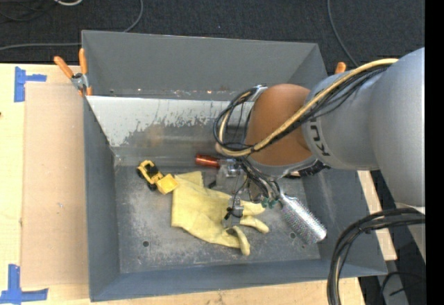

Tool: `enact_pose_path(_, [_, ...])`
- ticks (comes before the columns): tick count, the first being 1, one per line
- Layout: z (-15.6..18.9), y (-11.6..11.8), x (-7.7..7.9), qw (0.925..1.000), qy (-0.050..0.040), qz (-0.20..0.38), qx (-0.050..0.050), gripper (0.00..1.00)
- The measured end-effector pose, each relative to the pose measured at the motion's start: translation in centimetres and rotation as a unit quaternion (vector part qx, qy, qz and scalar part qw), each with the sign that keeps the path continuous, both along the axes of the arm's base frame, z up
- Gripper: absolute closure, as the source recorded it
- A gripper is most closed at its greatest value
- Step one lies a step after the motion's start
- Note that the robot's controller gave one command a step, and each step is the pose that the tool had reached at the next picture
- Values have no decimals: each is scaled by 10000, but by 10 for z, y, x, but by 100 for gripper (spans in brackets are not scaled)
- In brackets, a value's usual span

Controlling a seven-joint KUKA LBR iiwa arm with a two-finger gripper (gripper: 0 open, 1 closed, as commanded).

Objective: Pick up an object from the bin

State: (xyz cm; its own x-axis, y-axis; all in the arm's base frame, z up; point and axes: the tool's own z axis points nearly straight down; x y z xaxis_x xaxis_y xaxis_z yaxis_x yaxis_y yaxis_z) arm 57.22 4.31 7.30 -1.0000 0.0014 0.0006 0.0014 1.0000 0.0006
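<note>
Scanning from the left, we found a small yellow toy digger (155,177) on the bin (132,248) floor, then a crumpled yellow glove (198,217) mid-bin (a red-orange stick (206,159) lay just at its far side). The gripper (235,218) sat down on the glove's right edge; clenched or released, we could not tell. A silver cylinder (304,222) lay further right. We judged the grasp was in hand, and the next move called for a sure pinch and a straight lift.

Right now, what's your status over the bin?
Gripper low over the yellow glove, mid-bin. Yellow toy truck view-left, silver cylinder view-right, neither blocking.
</note>
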Motion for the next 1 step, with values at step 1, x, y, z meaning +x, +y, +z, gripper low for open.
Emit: enact_pose_path(1, [-4,47,14,9983,-160,562,54,0])
